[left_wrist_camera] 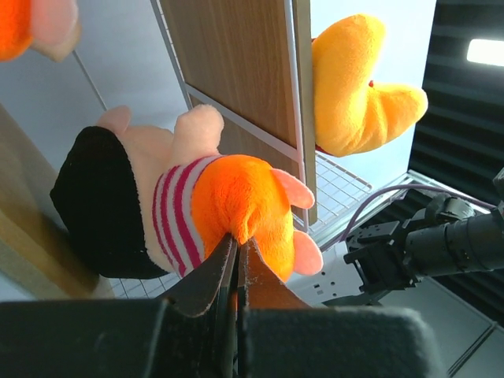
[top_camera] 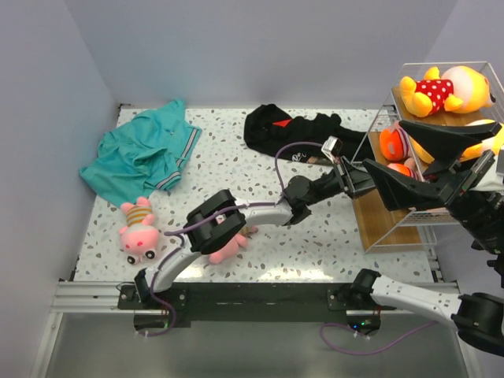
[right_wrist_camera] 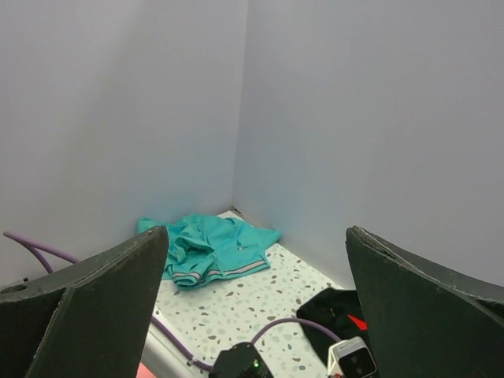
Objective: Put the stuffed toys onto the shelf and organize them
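The left claw (left_wrist_camera: 236, 246) is clenched on the orange lower body of the black-haired doll (left_wrist_camera: 157, 205). The doll sits centre-left in the wrist view, just above the tips and against a shelf (left_wrist_camera: 236, 71) board. The right claw (right_wrist_camera: 256, 232) gapes wide, released. A pink pig (top_camera: 140, 232) lies at the lower left of the worktop (top_camera: 331, 244).

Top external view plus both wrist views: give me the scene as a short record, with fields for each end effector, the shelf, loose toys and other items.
left end effector: shut on black-haired plush doll in pink-orange striped top, at white wire shelf with wooden tiers
right end effector: open, empty
shelf: right side of speckled table; yellow-orange plush bear in red white-dotted top on top tier
loose toys: pink plush pig near table's left edge; second pink plush toy near front, partly hidden
other items: teal polo shirt, black garment with red mark
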Robot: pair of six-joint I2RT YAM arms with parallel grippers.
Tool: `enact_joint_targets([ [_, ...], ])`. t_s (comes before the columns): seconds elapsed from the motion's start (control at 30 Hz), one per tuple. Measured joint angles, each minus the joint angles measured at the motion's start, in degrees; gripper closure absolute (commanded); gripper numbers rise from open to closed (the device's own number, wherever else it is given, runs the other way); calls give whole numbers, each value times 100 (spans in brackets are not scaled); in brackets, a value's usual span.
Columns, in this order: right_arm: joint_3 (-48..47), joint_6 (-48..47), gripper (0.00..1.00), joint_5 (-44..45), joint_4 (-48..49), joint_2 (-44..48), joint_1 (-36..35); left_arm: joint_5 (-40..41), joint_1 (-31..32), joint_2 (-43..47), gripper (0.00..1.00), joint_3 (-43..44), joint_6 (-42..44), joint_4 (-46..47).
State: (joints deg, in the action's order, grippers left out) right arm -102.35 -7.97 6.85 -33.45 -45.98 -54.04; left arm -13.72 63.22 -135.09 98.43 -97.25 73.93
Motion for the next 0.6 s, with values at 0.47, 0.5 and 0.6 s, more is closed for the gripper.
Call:
enact_joint_targets([
  [0.47, 149, -66, 1, 94, 0, 155, 0, 120, 225, -664, 89, 1154, 507, -1016],
  [0.5, 157, -68, 1, 107, 2, 166, 0, 136, 236, -713, 87, 1220, 527, -1086],
  [0.6, 208, -79, 1, 114, 2, 216, 0, 138, 260, -931, 83, 1624, 632, -1381],
])
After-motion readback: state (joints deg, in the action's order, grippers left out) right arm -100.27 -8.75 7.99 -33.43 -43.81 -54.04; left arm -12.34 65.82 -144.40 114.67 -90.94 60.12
